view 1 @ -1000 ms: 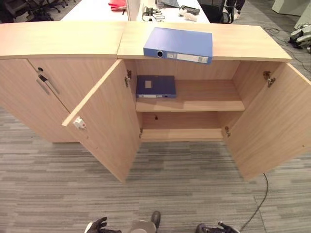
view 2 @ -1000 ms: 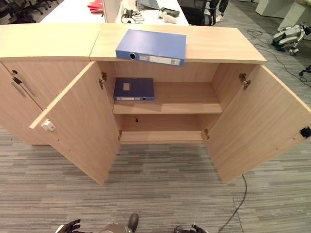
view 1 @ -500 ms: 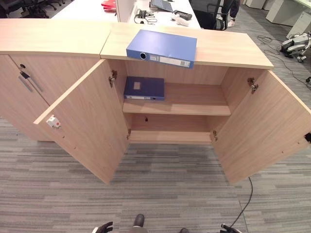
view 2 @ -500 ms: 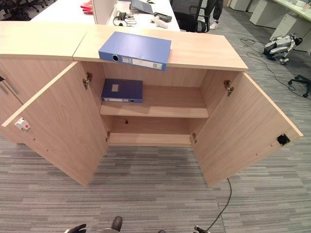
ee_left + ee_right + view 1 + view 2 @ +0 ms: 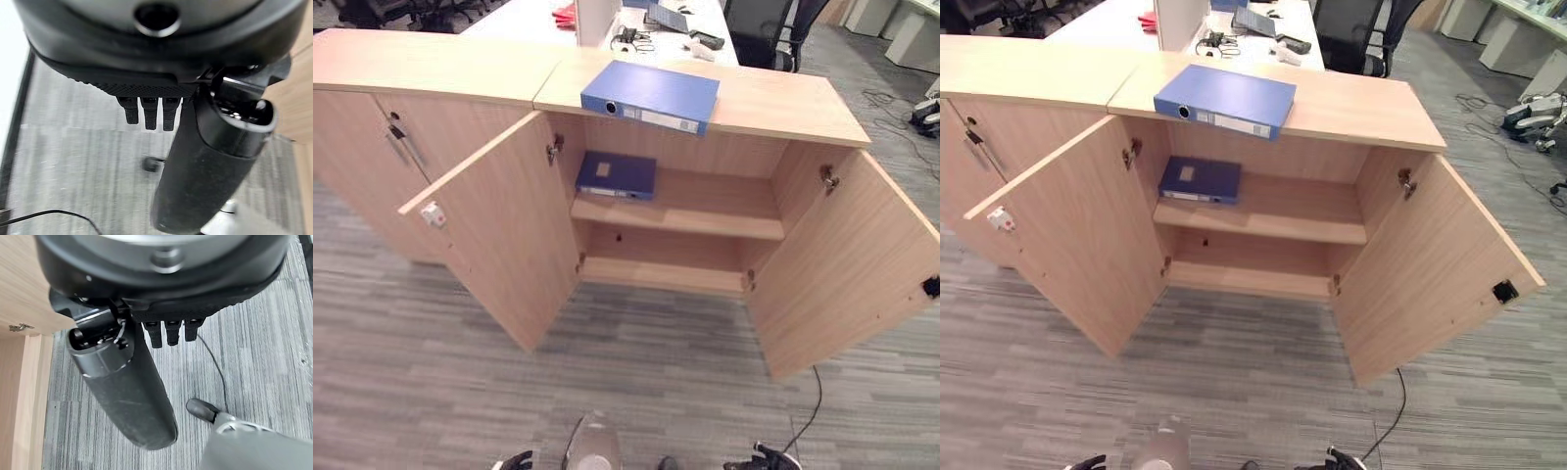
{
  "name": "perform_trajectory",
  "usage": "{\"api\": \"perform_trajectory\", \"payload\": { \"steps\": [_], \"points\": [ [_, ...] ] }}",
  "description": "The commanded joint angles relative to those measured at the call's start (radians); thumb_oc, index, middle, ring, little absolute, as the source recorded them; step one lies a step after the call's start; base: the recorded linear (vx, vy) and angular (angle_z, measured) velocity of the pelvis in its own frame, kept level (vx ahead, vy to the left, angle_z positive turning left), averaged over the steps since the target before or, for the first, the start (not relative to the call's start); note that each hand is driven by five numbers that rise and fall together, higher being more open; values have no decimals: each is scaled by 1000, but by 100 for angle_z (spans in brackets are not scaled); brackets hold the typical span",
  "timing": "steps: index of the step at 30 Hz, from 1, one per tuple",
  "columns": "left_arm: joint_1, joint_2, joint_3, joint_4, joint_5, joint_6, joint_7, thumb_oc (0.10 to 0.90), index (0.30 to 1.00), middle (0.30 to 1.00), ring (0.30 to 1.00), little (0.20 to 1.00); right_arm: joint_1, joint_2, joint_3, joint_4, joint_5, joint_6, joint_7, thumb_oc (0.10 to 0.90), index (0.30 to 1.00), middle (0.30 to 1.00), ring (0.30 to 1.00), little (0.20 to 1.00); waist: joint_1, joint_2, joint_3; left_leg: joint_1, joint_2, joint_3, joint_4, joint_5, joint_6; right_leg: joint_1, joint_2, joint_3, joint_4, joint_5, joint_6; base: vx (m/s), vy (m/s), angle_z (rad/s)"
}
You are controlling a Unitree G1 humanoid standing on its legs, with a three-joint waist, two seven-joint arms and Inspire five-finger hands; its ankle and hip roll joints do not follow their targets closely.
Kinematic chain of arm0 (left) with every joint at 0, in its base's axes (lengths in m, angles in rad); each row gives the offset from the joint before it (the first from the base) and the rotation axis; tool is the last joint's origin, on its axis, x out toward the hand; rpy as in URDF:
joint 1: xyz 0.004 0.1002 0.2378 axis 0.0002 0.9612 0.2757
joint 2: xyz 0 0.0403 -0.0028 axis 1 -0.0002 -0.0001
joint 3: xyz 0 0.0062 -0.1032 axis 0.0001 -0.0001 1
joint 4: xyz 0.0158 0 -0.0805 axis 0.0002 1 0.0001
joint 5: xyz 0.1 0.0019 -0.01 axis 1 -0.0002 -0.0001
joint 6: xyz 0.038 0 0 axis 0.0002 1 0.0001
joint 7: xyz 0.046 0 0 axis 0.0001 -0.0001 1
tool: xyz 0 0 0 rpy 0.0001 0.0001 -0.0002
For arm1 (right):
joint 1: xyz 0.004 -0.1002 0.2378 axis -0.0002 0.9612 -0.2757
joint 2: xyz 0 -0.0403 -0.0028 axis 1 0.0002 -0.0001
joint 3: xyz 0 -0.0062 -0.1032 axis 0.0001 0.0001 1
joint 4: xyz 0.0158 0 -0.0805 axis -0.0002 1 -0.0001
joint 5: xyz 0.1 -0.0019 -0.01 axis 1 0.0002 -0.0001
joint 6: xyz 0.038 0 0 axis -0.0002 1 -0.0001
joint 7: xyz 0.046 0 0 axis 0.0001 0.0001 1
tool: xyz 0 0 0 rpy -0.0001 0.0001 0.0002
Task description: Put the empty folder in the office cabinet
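Two doors: both stand swung wide on the office cabinet (image 5: 783,108), which fills the middle of the frame; the left door (image 5: 504,235) angles toward the lower left, the right door (image 5: 847,269) toward the lower right.
Neighbouring cabinet: a second unit (image 5: 372,157) of the same pale wood sits at the left edge, touching the open one, its door closed and a dark handle (image 5: 401,145) showing near the top.
Carpet: grey striped carpet (image 5: 636,372) covers the whole lower half of the frame.
Desk behind: a white desk (image 5: 1136,22) runs along the upper centre, behind the cabinets, with small dark items and something red on it.
Chair: a black office chair (image 5: 1356,29) stands at the upper right of centre, beside that desk.
Folder: the blue folder (image 5: 651,96) lies flat on the cabinet's top, upper centre, its spine facing forward at the front edge.
Second folder: a darker blue folder (image 5: 617,174) lies flat on the left end of the middle shelf (image 5: 705,211), just below the first.
Left hand: the left hand (image 5: 210,161) hangs low over the carpet at the bottom of the frame, fingers (image 5: 149,112) straight, grasping nothing.
Right hand: the right hand (image 5: 127,387) hangs likewise at the bottom right, fingers (image 5: 171,332) straight and relaxed, empty.
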Motion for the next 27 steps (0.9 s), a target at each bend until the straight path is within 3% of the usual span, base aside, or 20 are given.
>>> {"api": "perform_trajectory", "payload": {
  "steps": [1, 2, 7, 10, 13, 16, 20, 23, 24, 25, 27],
  "points": [
    [-4, 36, -27, -37, -23, -22, -4, 800, 900, 900, 900, 900, -3, -73, -27, -55, 4, -22, -18, 800, 900, 900, 900, 900, 51, 37, 53, 25, -29, 47, -224, 20, 51, 99, -58, 89, 45, -114, 154, 343, 116, 25],
    [1, 37, -24, -38, -20, -22, -5, 800, 900, 900, 900, 900, -13, -73, -21, -58, 6, -25, -20, 800, 900, 900, 900, 900, 76, 47, 51, -8, -48, 74, -336, 68, 56, 124, -37, 117, 49, -140, 150, 259, 88, 9],
    [11, 41, -19, -40, -18, -23, -8, 800, 900, 900, 900, 900, -32, -61, -12, -51, 6, -26, -23, 800, 900, 900, 900, 900, 123, 46, 45, -71, -73, 124, -425, 115, 57, 181, -4, 184, 53, -194, 135, 254, 107, -49],
    [22, 62, 7, -15, -1, -17, -10, 800, 900, 900, 900, 900, -29, -10, 18, -39, -20, -24, -17, 800, 900, 900, 900, 900, 149, 5, 5, 12, -52, 84, -438, 139, 80, 207, 3, 222, 67, -222, 151, 384, 245, -53],
    [20, 88, 15, -4, 13, -13, -7, 800, 900, 900, 900, 900, -24, 19, 32, -26, -41, -18, -12, 800, 900, 900, 900, 900, 164, -40, -5, 34, -59, 82, -409, 109, 103, 203, -18, 232, 116, -222, 174, 266, 196, -76],
    [10, 107, 8, -4, 31, -13, -2, 800, 900, 900, 900, 900, -25, 35, 34, -17, -51, -14, -16, 800, 900, 900, 900, 900, 158, -77, -20, 61, -74, 100, -400, 63, 130, 179, -46, 225, 161, -170, 216, 196, 236, -12],
    [-11, 133, 7, -39, 20, -14, -2, 800, 900, 900, 900, 900, -32, 41, 33, -17, -49, -9, -14, 800, 900, 900, 900, 900, 146, -114, -39, 80, -109, 118, -394, 0, 162, 114, -75, 230, 251, -30, 279, 139, 236, -10],
    [-21, 150, 13, -49, 9, -15, -1, 800, 900, 900, 900, 900, -42, 45, 19, -18, -38, -6, -11, 800, 900, 900, 900, 900, 133, -115, -42, 109, -112, 124, -375, -55, 184, 48, -83, 204, 368, 63, 328, 154, 263, 4],
    [-27, 159, 17, -54, -4, -13, 3, 800, 900, 900, 900, 900, -50, 47, 10, -22, -28, -5, -10, 800, 900, 900, 900, 900, 116, -94, -35, 150, -98, 118, -370, -85, 199, -12, -79, 172, 488, 129, 347, 153, 238, 0],
    [-28, 159, 17, -54, -5, -13, 3, 800, 900, 900, 900, 900, -51, 46, 10, -23, -28, -5, -10, 800, 900, 900, 900, 900, 115, -93, -34, 149, -99, 118, -370, -86, 199, -14, -80, 171, 492, 127, 347, 140, 213, -1],
    [-35, 156, 15, -55, -8, -12, 5, 800, 900, 900, 900, 900, -56, 43, 5, -23, -29, -4, -12, 800, 900, 900, 900, 900, 98, -59, -26, 194, -86, 113, -386, -98, 214, -55, -74, 130, 597, 174, 347, 131, 199, 16]
  ]
}}
